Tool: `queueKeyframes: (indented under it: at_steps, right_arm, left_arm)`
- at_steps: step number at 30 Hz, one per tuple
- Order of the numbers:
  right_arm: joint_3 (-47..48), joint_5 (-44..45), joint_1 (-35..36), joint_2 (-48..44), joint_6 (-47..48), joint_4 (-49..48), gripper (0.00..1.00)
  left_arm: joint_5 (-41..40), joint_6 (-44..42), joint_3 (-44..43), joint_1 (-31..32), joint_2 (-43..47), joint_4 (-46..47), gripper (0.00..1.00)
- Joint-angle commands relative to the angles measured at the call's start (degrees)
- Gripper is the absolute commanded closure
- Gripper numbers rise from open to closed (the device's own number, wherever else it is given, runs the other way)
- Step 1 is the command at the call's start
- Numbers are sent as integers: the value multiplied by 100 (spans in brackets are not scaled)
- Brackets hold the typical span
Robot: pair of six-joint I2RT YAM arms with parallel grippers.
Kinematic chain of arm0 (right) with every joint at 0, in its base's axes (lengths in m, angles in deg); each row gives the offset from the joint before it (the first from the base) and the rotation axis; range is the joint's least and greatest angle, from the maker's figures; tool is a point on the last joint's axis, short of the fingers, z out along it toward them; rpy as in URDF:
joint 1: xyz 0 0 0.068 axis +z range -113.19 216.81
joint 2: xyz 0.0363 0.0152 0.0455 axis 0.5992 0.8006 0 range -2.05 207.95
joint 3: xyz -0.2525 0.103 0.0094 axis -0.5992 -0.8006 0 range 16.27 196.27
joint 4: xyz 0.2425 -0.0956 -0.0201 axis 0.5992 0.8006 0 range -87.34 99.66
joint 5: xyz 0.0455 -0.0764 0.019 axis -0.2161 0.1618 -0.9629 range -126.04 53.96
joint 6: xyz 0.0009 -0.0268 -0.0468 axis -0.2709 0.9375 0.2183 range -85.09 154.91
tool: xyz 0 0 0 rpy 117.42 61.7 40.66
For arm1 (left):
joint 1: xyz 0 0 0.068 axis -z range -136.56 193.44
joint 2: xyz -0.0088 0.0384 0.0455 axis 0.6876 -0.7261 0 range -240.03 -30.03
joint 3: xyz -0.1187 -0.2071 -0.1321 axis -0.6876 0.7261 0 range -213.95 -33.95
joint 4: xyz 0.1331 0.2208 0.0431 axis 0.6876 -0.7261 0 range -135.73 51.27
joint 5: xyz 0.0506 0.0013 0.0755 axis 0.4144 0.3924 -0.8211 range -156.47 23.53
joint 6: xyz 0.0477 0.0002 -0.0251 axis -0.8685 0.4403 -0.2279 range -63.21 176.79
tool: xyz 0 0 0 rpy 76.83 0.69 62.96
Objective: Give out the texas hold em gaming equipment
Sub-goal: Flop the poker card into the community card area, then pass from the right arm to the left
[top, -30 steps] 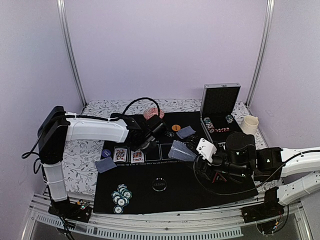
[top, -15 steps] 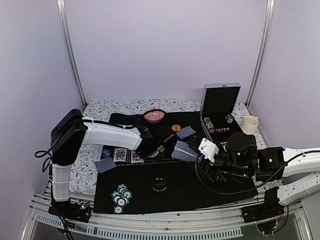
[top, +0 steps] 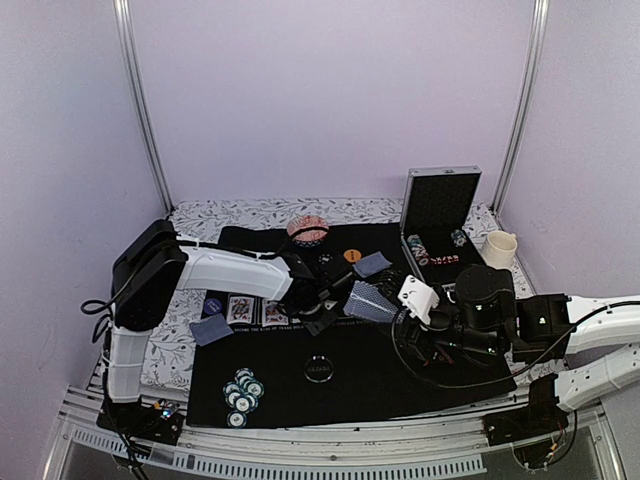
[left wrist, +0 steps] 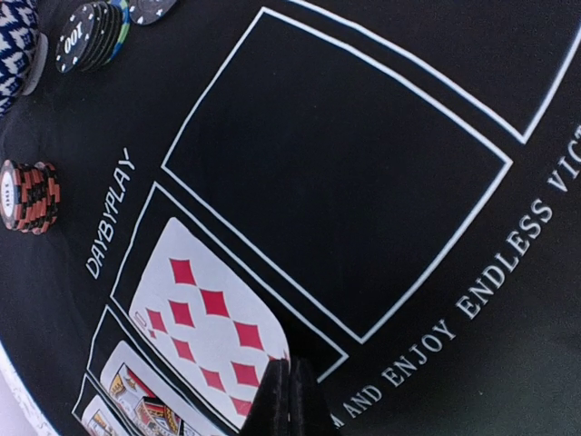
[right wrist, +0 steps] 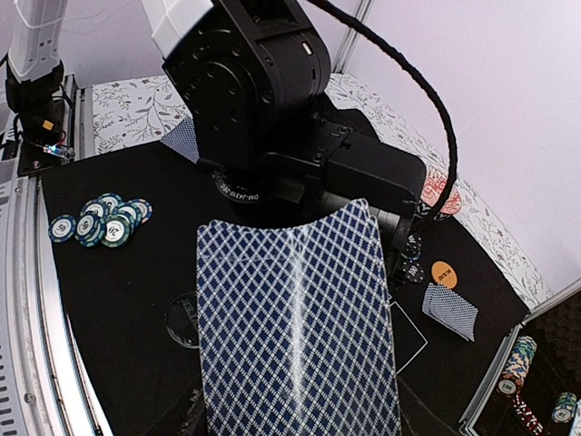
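My left tool (left wrist: 289, 400), pinched shut, hides a corner of the diamonds card (left wrist: 204, 318); my right tool (top: 392, 303) grips blue-backed cards (right wrist: 295, 327) that cover its fingers.

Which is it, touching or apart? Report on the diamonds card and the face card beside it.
Apart. Left wrist view: the diamonds card and the face card lie in separate white-outlined boxes, a strip of black mat between them.
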Motion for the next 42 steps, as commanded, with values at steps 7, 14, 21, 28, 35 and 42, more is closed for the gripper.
queueKeyframes:
  at_steps: [7,14,21,28,35,42]
  right_arm:
    - [-89,56,13,-189,-108,-28,51]
    - [-68,56,13,-189,-83,-7,51]
    - [-16,50,16,-198,-77,3,51]
    - [126,-19,17,-92,10,25,51]
    - [325,-191,13,114,154,-47,51]
    - [605,-490,18,549,450,-400,51]
  left_arm:
    - [38,34,-126,43,-78,-28,91]
    - [342,-68,-136,37,195,-105,60]
    - [888,-111,-13,37,873,-98,56]
    - [1874,-72,563,-152,2247,246,45]
    - [3400,54,1622,-838,3941,957,24]
    - [5614,702,2777,-959,5211,2745,2]
